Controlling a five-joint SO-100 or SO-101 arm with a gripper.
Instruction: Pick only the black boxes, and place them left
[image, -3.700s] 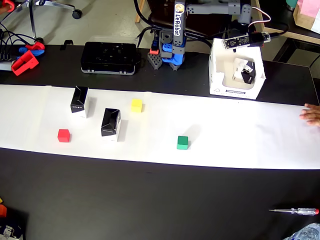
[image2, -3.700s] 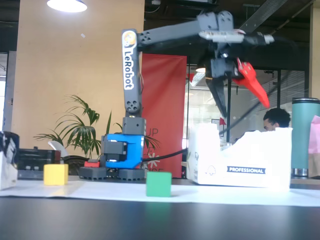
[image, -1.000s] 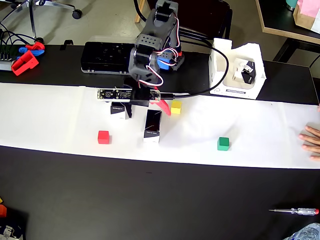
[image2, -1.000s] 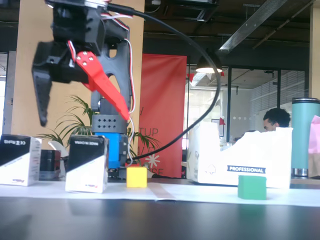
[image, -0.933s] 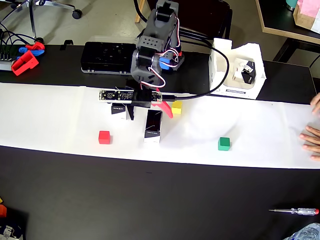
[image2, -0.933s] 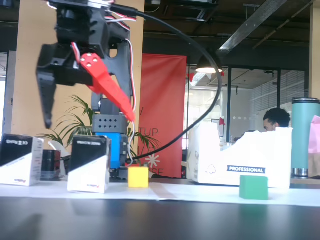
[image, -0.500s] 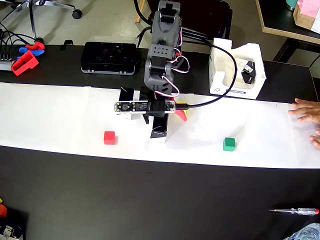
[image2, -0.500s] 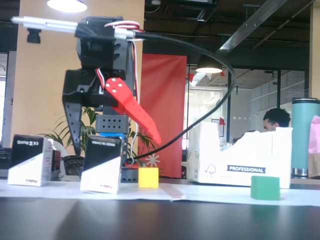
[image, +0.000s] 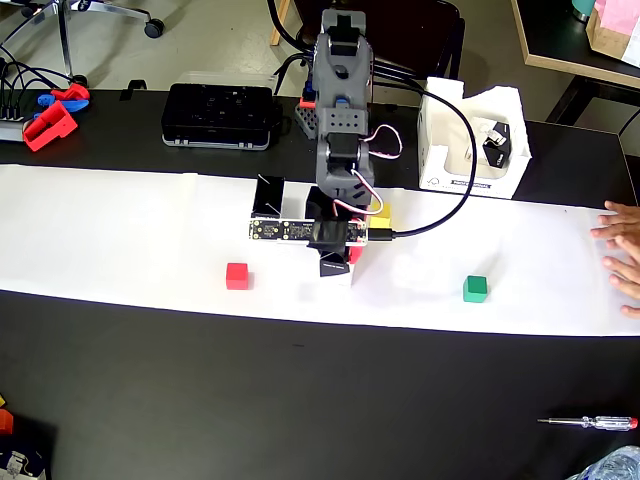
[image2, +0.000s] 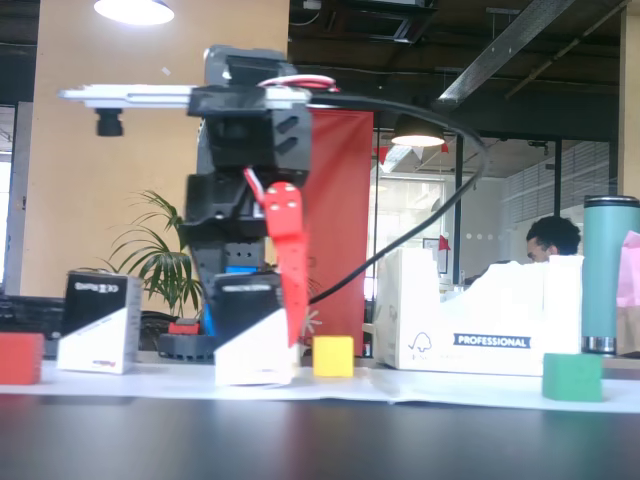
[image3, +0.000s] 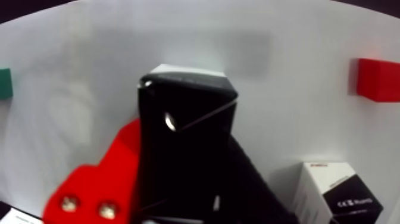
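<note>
gripper (image2: 285, 335) down over the nearer black box (image2: 254, 330), fingers either side, clamped, second black box (image2: 98, 322) alongside

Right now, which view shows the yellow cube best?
The fixed view: the yellow cube stands fully visible beside the end effector. In the overhead view the arm hides part of it. The wrist view does not show it.

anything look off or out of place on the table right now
A person's hand rests on the right edge of the white paper in the overhead view, inside the workspace. Otherwise nothing stands out: both black boxes stand upright, and the cubes sit flat.
</note>
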